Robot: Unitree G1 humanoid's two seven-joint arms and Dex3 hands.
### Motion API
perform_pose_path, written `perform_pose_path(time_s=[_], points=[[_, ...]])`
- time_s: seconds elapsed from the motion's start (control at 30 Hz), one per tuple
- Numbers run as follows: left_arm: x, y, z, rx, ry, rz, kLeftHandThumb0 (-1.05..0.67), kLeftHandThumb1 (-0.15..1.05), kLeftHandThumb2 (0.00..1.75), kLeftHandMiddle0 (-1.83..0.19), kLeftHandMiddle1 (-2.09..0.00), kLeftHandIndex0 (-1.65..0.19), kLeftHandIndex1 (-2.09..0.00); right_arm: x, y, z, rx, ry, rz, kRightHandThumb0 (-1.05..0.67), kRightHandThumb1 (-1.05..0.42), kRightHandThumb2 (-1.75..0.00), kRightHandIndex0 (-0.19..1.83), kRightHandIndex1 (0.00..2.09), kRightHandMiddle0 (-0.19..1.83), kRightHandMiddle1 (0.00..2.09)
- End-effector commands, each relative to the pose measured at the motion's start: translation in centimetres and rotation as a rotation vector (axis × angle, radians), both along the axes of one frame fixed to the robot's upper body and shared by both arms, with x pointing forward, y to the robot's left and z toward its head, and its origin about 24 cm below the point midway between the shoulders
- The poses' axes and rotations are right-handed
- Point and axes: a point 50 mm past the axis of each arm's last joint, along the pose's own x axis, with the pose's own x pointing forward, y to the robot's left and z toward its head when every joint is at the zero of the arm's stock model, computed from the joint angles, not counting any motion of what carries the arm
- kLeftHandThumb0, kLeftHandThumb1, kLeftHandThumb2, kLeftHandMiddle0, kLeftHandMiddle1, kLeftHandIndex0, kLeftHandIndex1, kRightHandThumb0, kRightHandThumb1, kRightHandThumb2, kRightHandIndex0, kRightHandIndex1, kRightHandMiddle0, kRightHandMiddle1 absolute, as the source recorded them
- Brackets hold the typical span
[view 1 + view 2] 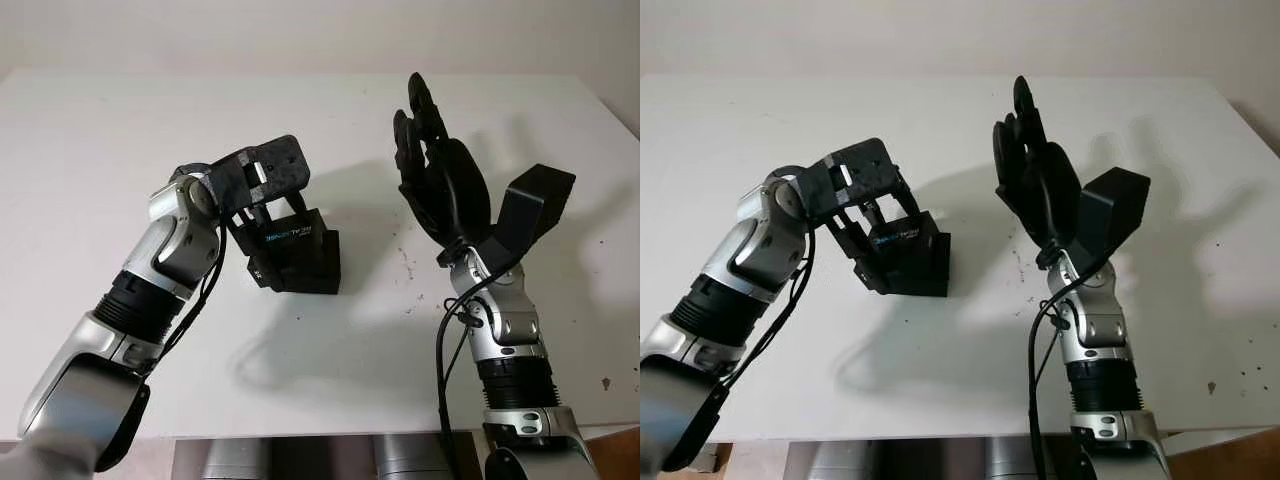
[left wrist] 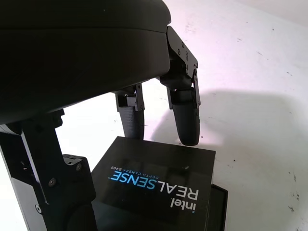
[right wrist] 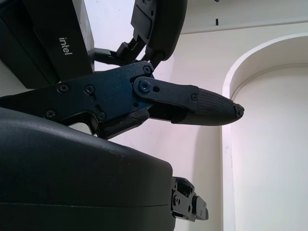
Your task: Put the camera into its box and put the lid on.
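Bright overhead light, soft shadows, sharp

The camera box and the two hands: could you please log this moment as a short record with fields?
box: black Intel RealSense box on the white table, tilted, lid on top and sitting slightly askew
left hand: left hand over the box, fingers reaching down around the lid; whether they touch it cannot be told
right hand: right hand raised above the table to the right of the box, open, holding nothing
camera: cannot tell whether it is inside the box
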Motion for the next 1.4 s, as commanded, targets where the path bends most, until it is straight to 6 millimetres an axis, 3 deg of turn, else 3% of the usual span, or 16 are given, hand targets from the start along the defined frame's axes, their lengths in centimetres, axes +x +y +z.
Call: perform_pose_path(time_s=[0.0, 0.47, 0.8, 0.97, 1.17, 1.3, 1.37], points=[[0.2, -0.8, 1.2, 0.015, -0.044, -0.016, -0.16, 0.93, 0.05, -0.29, -1.38, -0.43, -1.27, -0.2, 0.0, 0.2, -0.001, -0.01, 0.001, -0.72, -1.05, -0.6, -0.19, 0.0, -0.19, 0.0], [0.3, -2.5, 1.5, 0.01, -0.032, -0.059, -0.17, 0.92, 0.05, -0.33, -1.6, -0.37, -1.34, -0.3, 0.1, 0.0, 0.005, -0.005, -0.004, -0.73, -1.05, -0.6, -0.19, 0.0, -0.19, 0.0], [-0.9, -4.1, 1.9, -0.007, -0.042, -0.111, -0.17, 0.91, 0.05, -0.39, -1.59, -0.34, -1.32, -0.3, 0.1, 0.1, 0.006, -0.003, -0.007, -0.73, -1.05, -0.59, -0.19, 0.0, -0.19, 0.0], [-1.6, -4.9, 2.1, 0.003, -0.074, -0.179, -0.19, 0.89, 0.05, -0.27, -1.56, -0.4, -1.39, -0.3, 0.2, 0.1, 0.012, -0.002, -0.004, -0.72, -1.05, -0.59, -0.19, 0.0, -0.19, 0.0], [-2.2, -5.5, 2.1, -0.005, -0.068, -0.189, -0.19, 0.89, 0.05, -0.43, -1.6, -0.35, -1.44, -0.4, 0.2, 0.1, 0.012, -0.003, -0.003, -0.73, -1.05, -0.59, -0.19, 0.0, -0.19, 0.0], [-2.3, -5.4, 1.8, 0.05, -0.064, -0.189, -0.21, 0.89, 0.05, -0.14, -1.6, -0.33, -1.42, -0.4, 0.1, 0.1, 0.015, -0.002, -0.004, -0.72, -1.05, -0.58, -0.19, 0.0, -0.19, 0.0], [-2.2, -5.2, 1.5, 0.062, -0.055, -0.186, -0.2, 0.89, 0.05, -0.19, -1.6, -0.38, -1.38, -0.4, 0.1, 0.1, 0.014, 0.0, -0.006, -0.73, -1.05, -0.58, -0.19, 0.0, -0.19, 0.0]])
